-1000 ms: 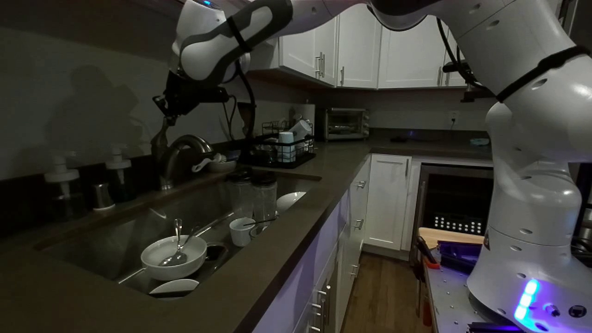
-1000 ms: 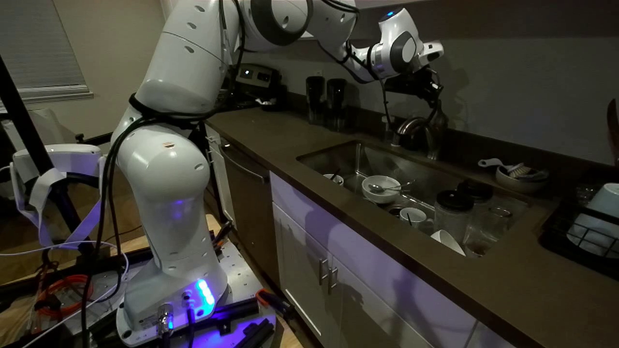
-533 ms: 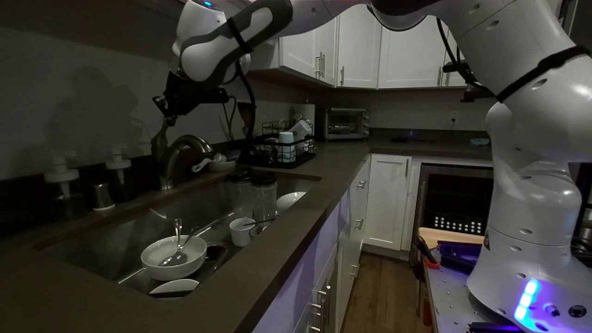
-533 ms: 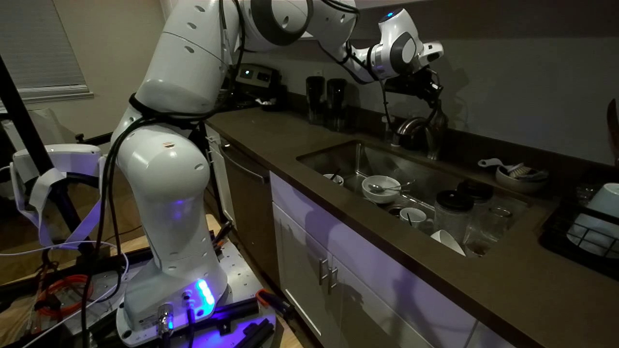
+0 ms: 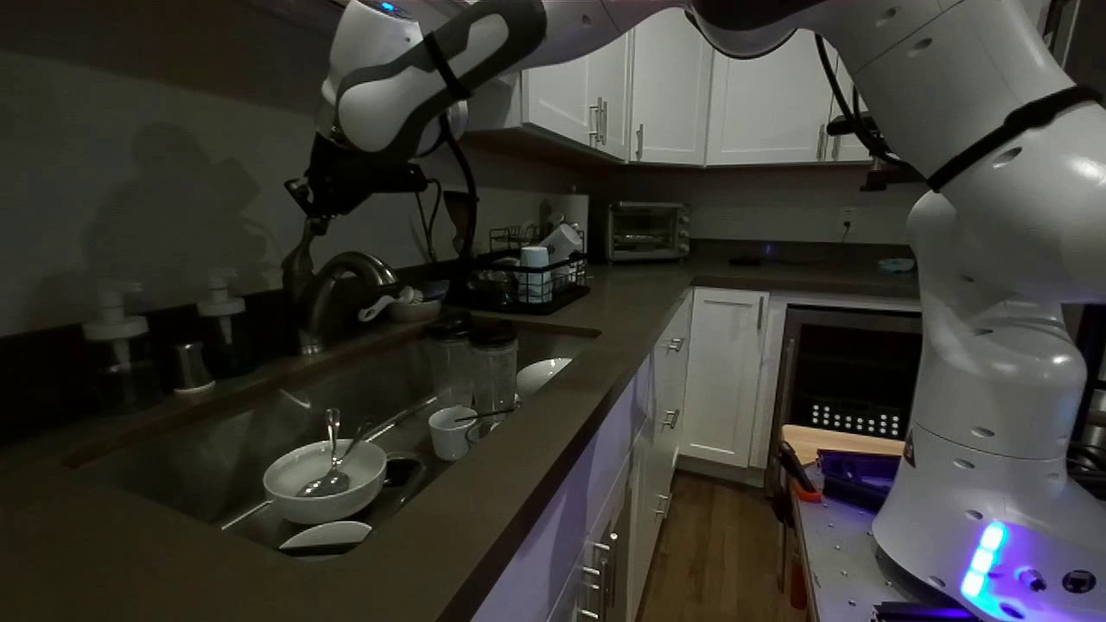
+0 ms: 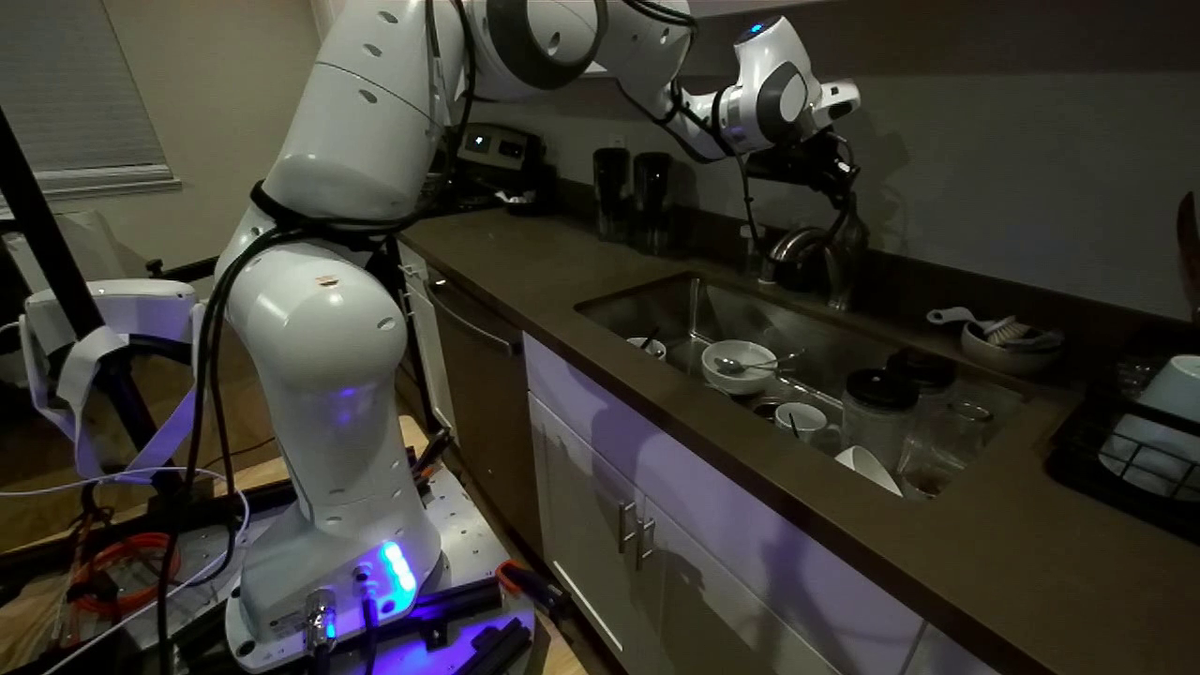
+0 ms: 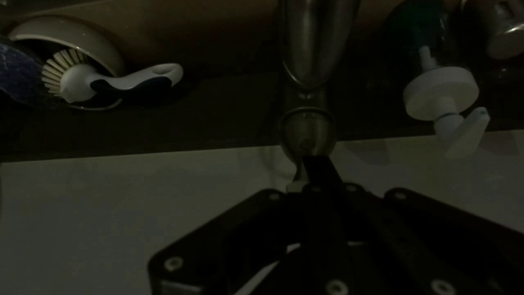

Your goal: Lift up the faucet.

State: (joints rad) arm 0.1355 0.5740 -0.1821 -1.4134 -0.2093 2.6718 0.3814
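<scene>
The faucet is a dark brushed-metal tap behind the sink, with its arched spout [image 5: 321,289] over the basin; its body [image 6: 847,251] also shows in an exterior view. In the wrist view, the faucet top [image 7: 308,131] rises to a thin lever. My gripper [image 7: 316,164] appears shut, its dark fingertips together with no gap seen. The lever shows just left of the fingertips, and its end is partly hidden behind the fingers. In both exterior views my gripper [image 5: 318,225] [image 6: 841,195] is at the faucet's top, at the lever. Whether they touch is too dark to tell.
Two white-capped dispensers [image 5: 223,324] stand beside the faucet. A brush in a bowl [image 6: 1011,347] stands on its other side. The sink holds a white bowl [image 5: 324,479] with spoons, a cup [image 5: 451,432] and lidded jars [image 5: 492,367]. A dish rack [image 5: 536,285] stands beyond.
</scene>
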